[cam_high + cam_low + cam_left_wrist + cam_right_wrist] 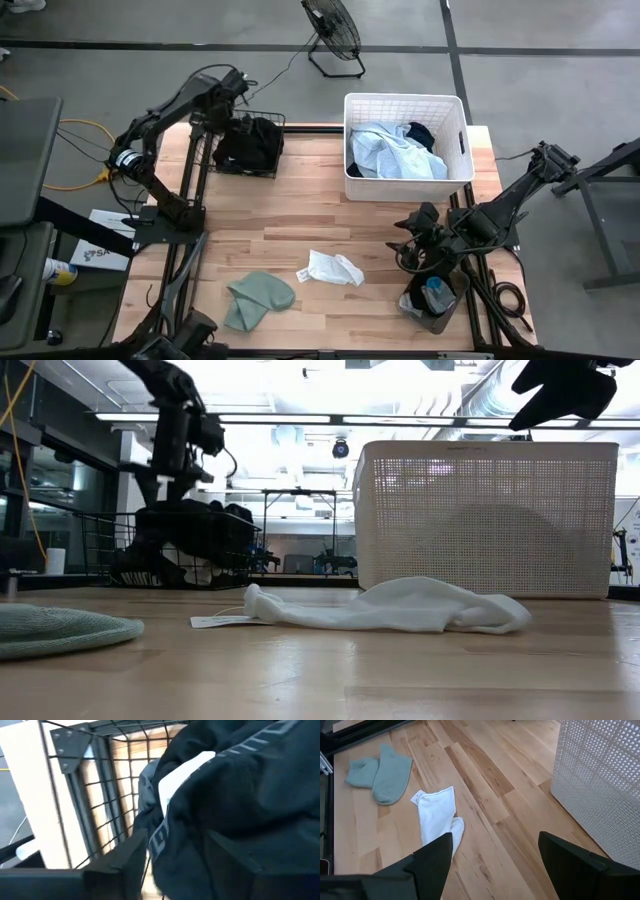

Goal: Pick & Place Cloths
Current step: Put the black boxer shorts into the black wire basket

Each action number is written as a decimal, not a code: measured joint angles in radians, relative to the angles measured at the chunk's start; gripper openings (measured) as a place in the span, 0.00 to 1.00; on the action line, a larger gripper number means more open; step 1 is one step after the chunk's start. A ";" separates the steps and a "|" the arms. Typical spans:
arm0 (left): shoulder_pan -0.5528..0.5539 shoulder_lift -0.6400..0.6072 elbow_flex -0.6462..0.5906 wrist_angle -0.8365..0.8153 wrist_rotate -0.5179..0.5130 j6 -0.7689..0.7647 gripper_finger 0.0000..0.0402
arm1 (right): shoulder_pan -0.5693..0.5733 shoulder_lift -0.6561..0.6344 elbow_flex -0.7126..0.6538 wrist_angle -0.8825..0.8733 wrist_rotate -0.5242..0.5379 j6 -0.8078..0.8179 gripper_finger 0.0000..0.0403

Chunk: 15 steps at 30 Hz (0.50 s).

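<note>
A black cloth [252,143] with a white label and grey lettering fills the black wire basket [272,120] at the table's far left. My left gripper [177,835] is open just above this black cloth [240,795], one finger on either side of a bulge in it. My right gripper [495,836] is open and high over the table's right side [408,232], empty. A white cloth [332,267] lies flat on the table, with a sage green cloth [258,298] nearer the near edge. Pale blue [385,150] and navy [420,133] cloths lie in the white laundry basket [460,140]. My left gripper hovers open from above over the top of the black cloth [200,850] in the wire basket. I cannot tell whether its fingers [132,857] touch the fabric.
The white laundry basket [480,520] stands at the table's far right. A small dark bin [432,300] with items hangs at the near right corner. A fan [332,30] stands on the floor beyond the far edge. Bare wood [300,215] lies between the baskets and the loose cloths.
</note>
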 joint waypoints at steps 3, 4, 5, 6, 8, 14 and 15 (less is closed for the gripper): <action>0.000 0.000 0.090 -0.095 0.038 0.003 0.54 | 0.000 0.000 0.000 0.000 0.000 0.000 0.71; -0.003 0.000 0.120 -0.120 0.058 0.004 0.55 | 0.000 0.000 0.000 0.000 0.000 0.000 0.71; -0.012 0.000 0.150 -0.143 0.080 0.002 0.56 | 0.000 0.000 0.000 0.000 0.000 0.000 0.71; -0.024 0.000 0.179 -0.162 0.096 -0.007 0.57 | 0.000 0.000 0.000 0.000 0.001 0.000 0.71; -0.056 0.000 0.235 -0.184 0.130 -0.027 0.57 | -0.007 0.000 0.000 0.000 0.004 0.000 0.71; -0.180 -0.001 0.336 -0.076 0.200 -0.223 0.57 | -0.072 0.000 0.000 0.016 0.004 -0.024 0.71; -0.198 -0.001 0.336 -0.015 0.218 -0.254 0.57 | -0.087 0.000 0.000 0.024 0.003 -0.037 0.71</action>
